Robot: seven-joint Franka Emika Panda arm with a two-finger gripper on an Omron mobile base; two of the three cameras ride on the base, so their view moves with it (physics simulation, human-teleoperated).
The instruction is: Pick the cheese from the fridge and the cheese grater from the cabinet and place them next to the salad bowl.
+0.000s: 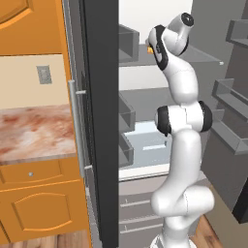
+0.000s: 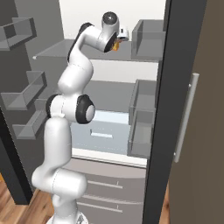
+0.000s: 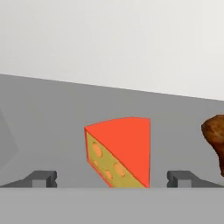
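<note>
A wedge of yellow cheese (image 3: 118,151), its pitted cut face matt and its orange-red rind smooth and flat in finish, sits on a matt grey fridge shelf (image 3: 52,127) beside a rough, lumpy dark brown lump (image 3: 215,135). The grey fridge (image 1: 99,121) carries a satin metal bar handle (image 1: 73,126) and a pale translucent drawer (image 2: 105,133). Alongside, smooth orange wooden cabinet fronts (image 1: 38,208) flank a mottled, stone-like pink-brown worktop (image 1: 34,133), above plank wood flooring (image 1: 63,240). The robot's white arm shell (image 1: 186,145) looks glossy plastic.
</note>
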